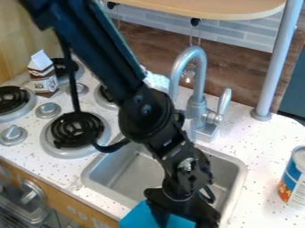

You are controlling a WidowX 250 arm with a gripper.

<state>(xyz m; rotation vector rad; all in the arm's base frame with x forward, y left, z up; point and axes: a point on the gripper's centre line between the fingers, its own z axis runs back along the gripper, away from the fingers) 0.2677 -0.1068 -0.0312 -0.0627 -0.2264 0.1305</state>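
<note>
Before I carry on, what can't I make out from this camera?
All in the camera view:
- Blue thing: partly covered by the gripper, lower part cut off by the bottom edge; what it is and whether it is held, I cannot tell.
- Sink: part of the basin is hidden behind the arm.
- Faucet: spout end hidden by the arm.
- Can: side cut off by the right edge.

Object [136,216], bright blue; gripper [182,217], black; countertop [271,149], white with dark speckles; sink [140,171], grey; burner coils [76,129], black; carton [43,76], brown and white; can [292,177], blue and white with orange patch; wall tiles [241,32], grey-blue in a brick pattern.
</note>
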